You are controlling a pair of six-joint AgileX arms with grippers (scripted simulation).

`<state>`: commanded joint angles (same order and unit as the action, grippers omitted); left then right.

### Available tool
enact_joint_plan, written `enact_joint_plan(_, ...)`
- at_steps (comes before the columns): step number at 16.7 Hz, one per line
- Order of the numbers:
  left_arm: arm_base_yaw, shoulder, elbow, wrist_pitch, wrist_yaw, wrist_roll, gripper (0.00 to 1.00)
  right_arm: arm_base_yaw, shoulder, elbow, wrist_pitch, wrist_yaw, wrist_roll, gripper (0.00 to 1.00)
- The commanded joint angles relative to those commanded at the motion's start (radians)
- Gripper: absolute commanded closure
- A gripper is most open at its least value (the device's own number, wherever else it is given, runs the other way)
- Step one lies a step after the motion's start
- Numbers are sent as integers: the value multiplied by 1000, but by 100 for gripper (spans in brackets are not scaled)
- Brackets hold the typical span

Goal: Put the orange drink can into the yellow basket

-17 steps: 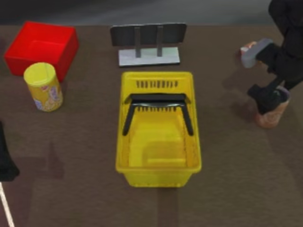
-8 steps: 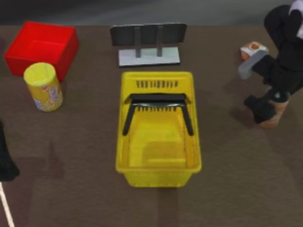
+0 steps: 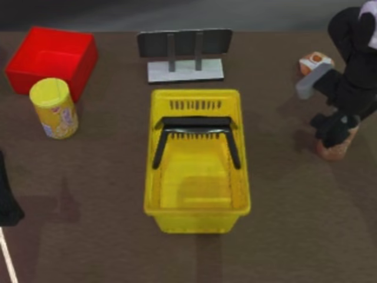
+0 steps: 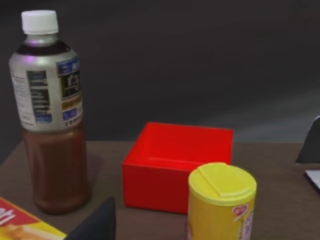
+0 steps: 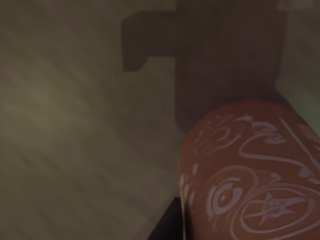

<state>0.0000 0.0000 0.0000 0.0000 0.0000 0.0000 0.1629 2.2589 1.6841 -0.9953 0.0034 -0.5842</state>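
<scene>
1. The orange drink can [image 3: 334,150] stands on the desk [image 3: 88,200] well to the right of the yellow basket [image 3: 197,209], near the desk's right edge; in the right wrist view its pale swirl markings [image 5: 260,200] fill the near field.
2. The right gripper [image 3: 337,127] sits directly over the can's upper part, covering its top from above. Whether its fingers are closed on the can cannot be told.
3. The yellow basket lies at the middle of the desk, its two black handles [image 3: 196,134] folded across the opening.
4. Behind the basket stands a grey stand [image 3: 185,56]; far to the basket's right rear, beside the right arm, lies a small orange-and-white box [image 3: 315,60].
5. To the basket's left rear are a red bin [image 3: 52,58] and, just in front of it, a yellow canister [image 3: 53,108].
6. The left arm [image 3: 8,200] is parked at the desk's left edge; its wrist view shows a brown drink bottle [image 4: 50,115] near the red bin.
</scene>
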Motion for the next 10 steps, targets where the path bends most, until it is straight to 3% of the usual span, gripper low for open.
enact_joint_plan(4,0,0,0,0,0,0,0,0,0,0,0,0,0,98)
enact_joint_plan(10,0,0,0,0,0,0,0,0,0,0,0,0,0,100)
